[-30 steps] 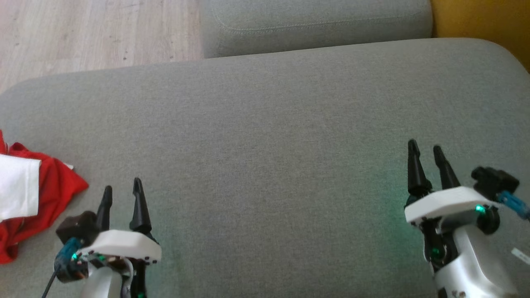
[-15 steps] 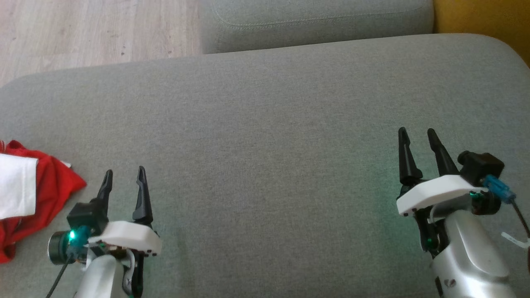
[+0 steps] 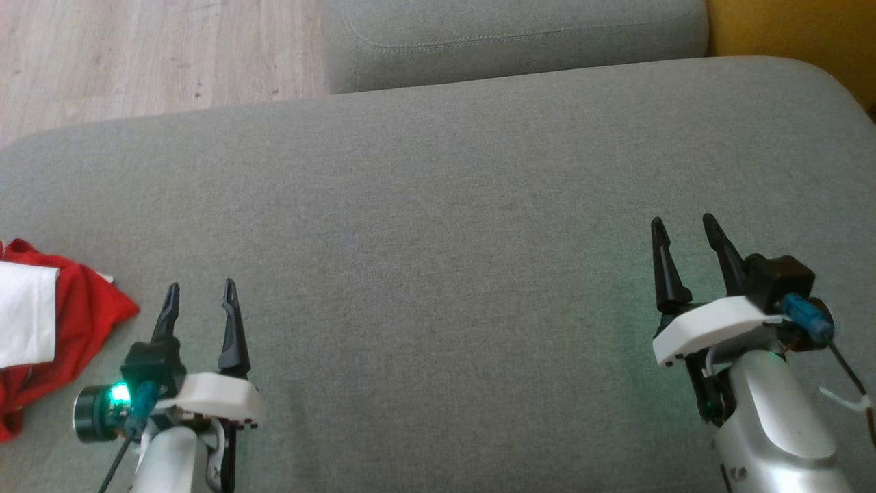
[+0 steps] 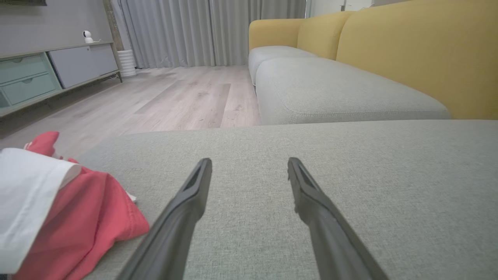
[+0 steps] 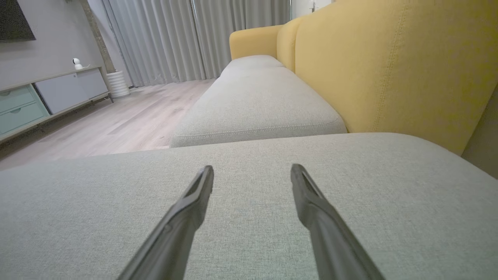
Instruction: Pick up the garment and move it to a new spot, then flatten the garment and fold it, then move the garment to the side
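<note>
From the head view, the garment (image 3: 82, 318), red with a white panel, lies bunched at the far left of the grey sofa cushion (image 3: 438, 192), partly cut off by the frame. Our left gripper (image 3: 200, 284) hovers just beside it, fingers parted and empty. Our right gripper (image 3: 682, 219) is well apart on the other side, also spread with nothing in it. In the left wrist view the garment (image 4: 89, 225) sits left of the fingers, not between them. So we judge the pick-up not yet done: swing the left gripper over a thick fold, press into the soft cushion, then close firmly. The right wrist view looks across the cushion toward the yellow backrest (image 5: 389, 70) — the middle looks a fair new spot.
</note>
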You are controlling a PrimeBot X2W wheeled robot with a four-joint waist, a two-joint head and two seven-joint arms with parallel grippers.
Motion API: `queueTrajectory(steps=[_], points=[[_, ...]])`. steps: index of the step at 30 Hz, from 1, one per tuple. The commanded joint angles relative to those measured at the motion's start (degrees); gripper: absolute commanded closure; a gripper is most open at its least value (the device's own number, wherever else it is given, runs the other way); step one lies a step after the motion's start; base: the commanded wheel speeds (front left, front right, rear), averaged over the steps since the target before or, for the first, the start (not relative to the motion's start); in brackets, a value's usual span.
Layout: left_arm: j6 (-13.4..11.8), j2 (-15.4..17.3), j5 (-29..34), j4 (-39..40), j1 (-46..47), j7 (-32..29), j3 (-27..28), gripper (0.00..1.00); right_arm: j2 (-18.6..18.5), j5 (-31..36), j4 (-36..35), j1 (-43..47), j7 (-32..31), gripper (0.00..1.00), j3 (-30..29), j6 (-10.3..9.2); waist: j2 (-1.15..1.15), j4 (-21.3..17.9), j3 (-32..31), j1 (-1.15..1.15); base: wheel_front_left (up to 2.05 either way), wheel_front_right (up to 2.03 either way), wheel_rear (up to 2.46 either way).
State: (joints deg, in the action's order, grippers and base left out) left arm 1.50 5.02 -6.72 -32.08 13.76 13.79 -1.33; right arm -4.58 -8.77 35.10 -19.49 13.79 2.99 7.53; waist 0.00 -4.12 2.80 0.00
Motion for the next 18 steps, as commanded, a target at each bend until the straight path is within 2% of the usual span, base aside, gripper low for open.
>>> queueTrajectory(steps=[1, 9, 18], points=[[-0.53, 0.61, 1.85, 1.61, 1.13, 1.19, 2.62, 0.00, -0.06, 2.04, -1.24, -2.41, 1.19, 0.00, 0.95, -0.04, 0.00, -0.03, -0.12, 0.00, 0.00, 0.00, 0.00], [-0.39, -0.91, 0.41, 1.74, -1.34, 1.21, 5.87, 0.00, 0.92, 1.21, -1.18, -0.21, 1.20, 0.00, -1.19, -0.04, 0.00, -0.01, -0.51, 0.00, 0.00, 0.00, 0.00], [0.55, -1.70, 1.54, 2.04, -1.74, 1.21, 7.06, 0.00, 1.32, 1.28, -1.40, 0.11, 1.21, 0.00, -1.35, -0.04, 0.00, 0.69, -0.31, 0.00, 0.00, 0.00, 0.00]])
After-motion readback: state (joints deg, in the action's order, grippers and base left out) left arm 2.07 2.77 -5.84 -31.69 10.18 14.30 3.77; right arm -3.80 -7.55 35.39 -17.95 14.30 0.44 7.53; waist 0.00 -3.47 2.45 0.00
